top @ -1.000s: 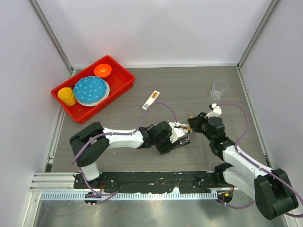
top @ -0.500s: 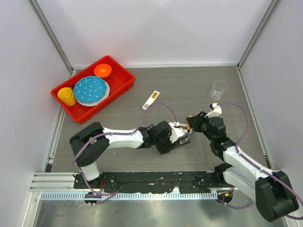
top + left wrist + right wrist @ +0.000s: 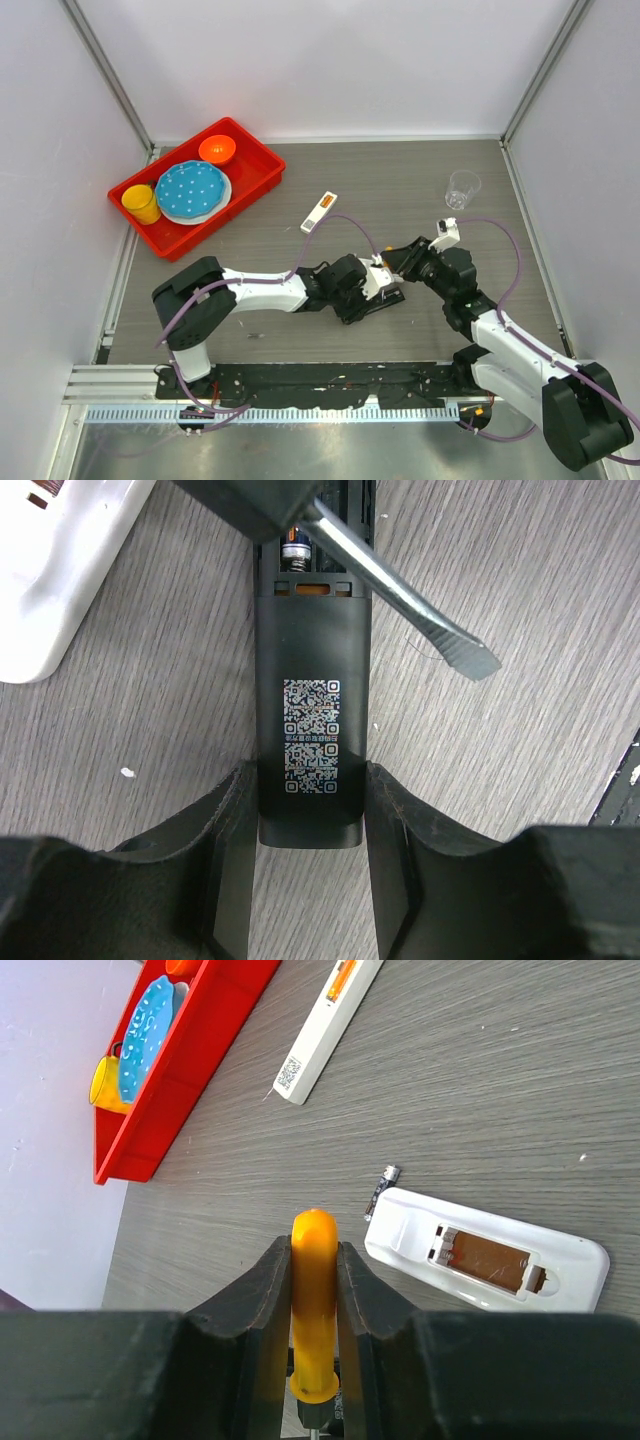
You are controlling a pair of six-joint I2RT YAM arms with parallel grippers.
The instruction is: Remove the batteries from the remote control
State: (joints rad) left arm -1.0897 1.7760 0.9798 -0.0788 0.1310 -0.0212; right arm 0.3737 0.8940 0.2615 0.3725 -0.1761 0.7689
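The grey wood-grain table (image 3: 400,190) carries everything. A red plastic tray (image 3: 250,165) of crockery is set well apart at the far left, out of the working area. A slim black matte plastic remote control (image 3: 312,660) with a white QR label is laid back-up on the table. Its near end is clamped between the rubbery black fingers of the left gripper (image 3: 312,790), presumably so that it cannot slide while being pried. The battery compartment at its far end is uncovered. The right gripper (image 3: 314,1245) is closed around the smooth, rounded orange handle of a screwdriver (image 3: 314,1350). The bright steel shaft is slanted across the remote's right edge, and the flat tip is past that edge; whether it touches the table cannot be told. The tool is judged to be held as a lever for the cells. Of the batteries (image 3: 297,555), two are made out: one loose on the table at the end of a white case, the other a metal end and a sliver of orange in the compartment, not yet lifted out and largely hidden under the right gripper.
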